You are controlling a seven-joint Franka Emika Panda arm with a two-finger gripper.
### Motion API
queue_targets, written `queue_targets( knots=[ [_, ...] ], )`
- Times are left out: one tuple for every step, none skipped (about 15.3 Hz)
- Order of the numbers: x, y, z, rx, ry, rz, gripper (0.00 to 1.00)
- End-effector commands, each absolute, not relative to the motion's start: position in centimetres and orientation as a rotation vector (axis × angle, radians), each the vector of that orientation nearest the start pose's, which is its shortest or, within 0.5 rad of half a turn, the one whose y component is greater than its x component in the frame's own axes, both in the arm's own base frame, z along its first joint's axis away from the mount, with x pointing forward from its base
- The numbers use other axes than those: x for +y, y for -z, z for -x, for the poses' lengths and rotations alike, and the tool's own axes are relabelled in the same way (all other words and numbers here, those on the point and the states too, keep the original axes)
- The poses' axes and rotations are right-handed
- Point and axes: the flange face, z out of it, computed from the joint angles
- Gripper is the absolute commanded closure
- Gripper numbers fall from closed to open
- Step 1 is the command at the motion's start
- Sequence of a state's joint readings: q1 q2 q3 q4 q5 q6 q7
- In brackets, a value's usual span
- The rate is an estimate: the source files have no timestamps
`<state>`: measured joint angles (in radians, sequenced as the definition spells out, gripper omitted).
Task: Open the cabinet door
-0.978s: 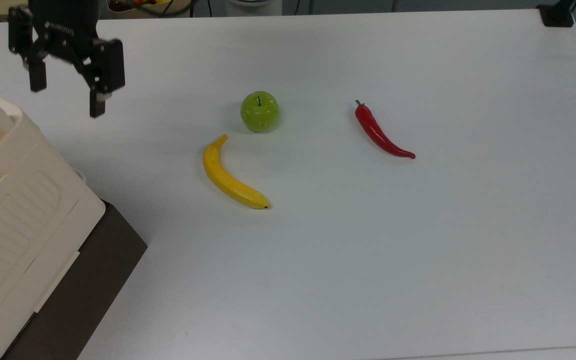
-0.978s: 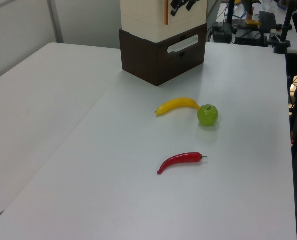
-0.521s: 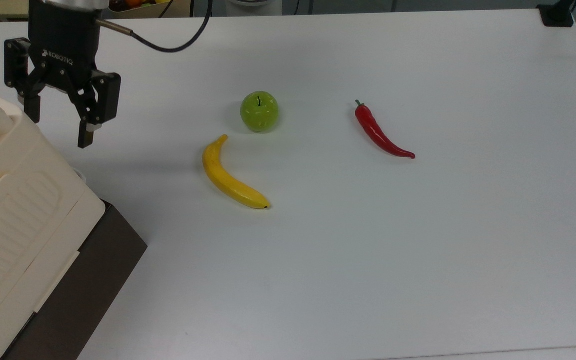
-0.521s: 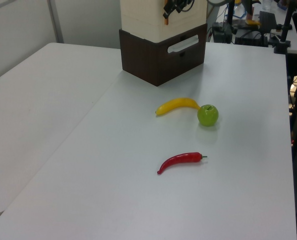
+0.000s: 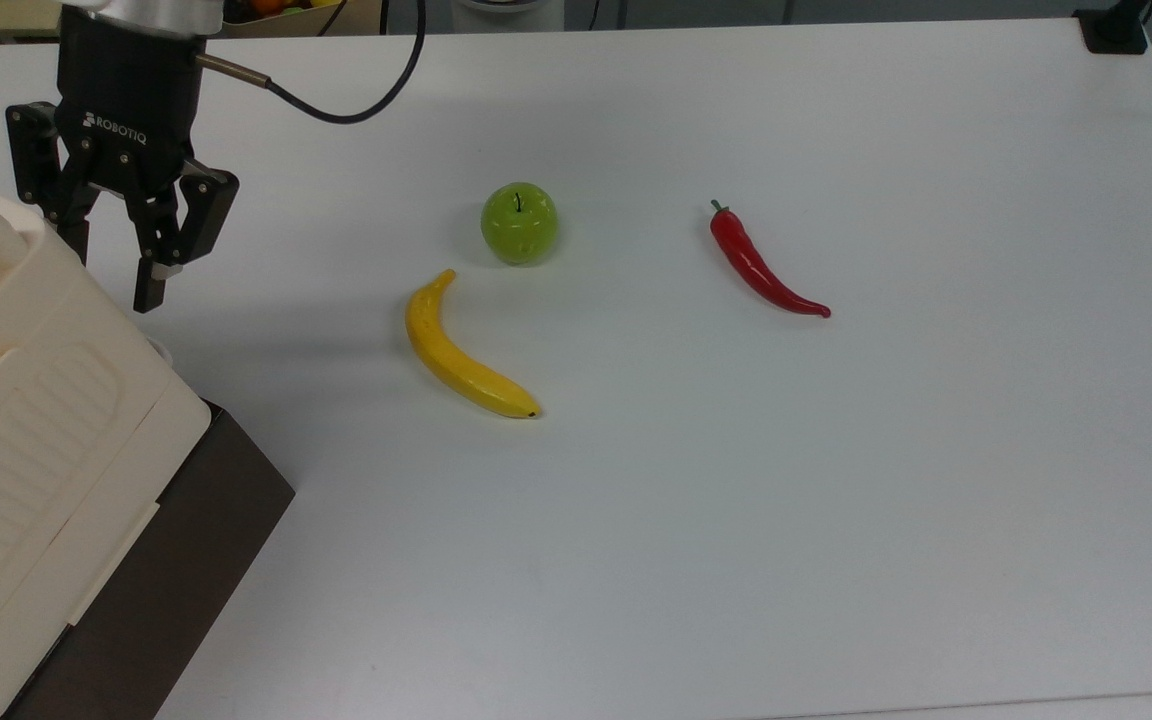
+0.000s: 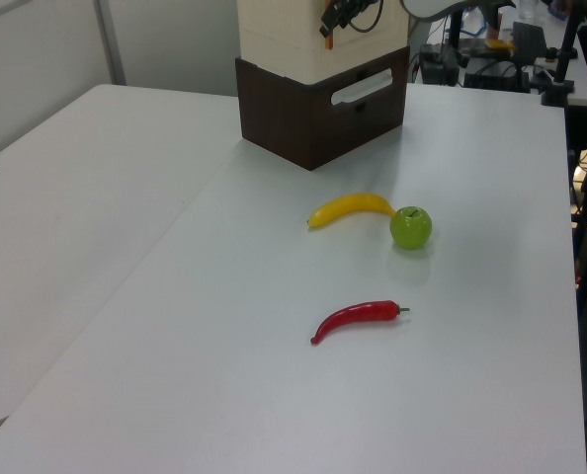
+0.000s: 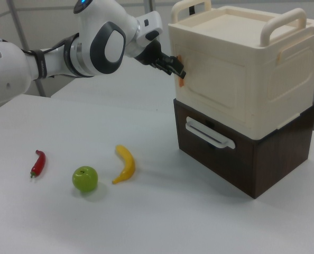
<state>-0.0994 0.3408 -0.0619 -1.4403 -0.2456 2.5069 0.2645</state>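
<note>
One black hand [image 5: 111,275] hangs at the upper corner of the cabinet [image 7: 236,100], its two fingers spread apart with nothing between them; in the right view the fingertips sit right by a small orange tab [image 7: 181,79] near the left edge of the front panel, though I cannot tell whether they touch it. That front panel is the cabinet door [image 7: 210,90], a flat cream face directly beside the hand, and it looks shut flush against the cream box. Just below the hand and the door sits the dark brown base [image 7: 236,159] with its pale drawer handle [image 7: 210,133]. Further out from the hand on the white bench [image 5: 836,500] lies a banana [image 5: 461,352], then a green apple [image 5: 519,223], and well beyond both a red chili pepper [image 5: 761,267]; all three are well apart from the cabinet. From where I stand, the risk is in the approach: if the fingers close a little off the tab they may pinch only air or scrape the door's rim, and a slipping grip would leave the door shut. A pull at the wrong angle could also drag or tip the whole cream box on its base instead of swinging the panel, since nothing visibly holds it down.
</note>
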Motion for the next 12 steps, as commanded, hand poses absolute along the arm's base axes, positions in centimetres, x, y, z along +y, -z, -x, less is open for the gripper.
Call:
queue_targets(
  knots=[
    [-10.74, -58.08, -71.09, 0.441, 1.237, 3.068, 0.46],
    [-10.83, -58.08, -71.07, 0.448, 1.238, 3.067, 0.46],
    [-10.83, -58.08, -71.07, 0.470, 1.238, 3.057, 0.46],
    [-10.85, -58.07, -71.07, 0.506, 1.237, 3.041, 0.48],
    [-10.85, -58.07, -71.07, 0.529, 1.237, 3.031, 0.48],
    [-10.85, -58.07, -71.07, 0.528, 1.238, 3.032, 0.51],
    [-10.85, -58.07, -71.07, 0.529, 1.237, 3.031, 0.54],
    [-10.85, -58.16, -71.03, 0.532, 1.237, 3.030, 0.60],
    [-10.85, -58.16, -71.03, 0.530, 1.237, 3.031, 0.64],
    [-10.85, -58.16, -71.03, 0.529, 1.237, 3.031, 0.68],
    [-10.85, -58.19, -70.99, 0.530, 1.237, 3.031, 0.71],
    [-10.85, -58.19, -70.99, 0.529, 1.237, 3.031, 0.74]
  ],
)
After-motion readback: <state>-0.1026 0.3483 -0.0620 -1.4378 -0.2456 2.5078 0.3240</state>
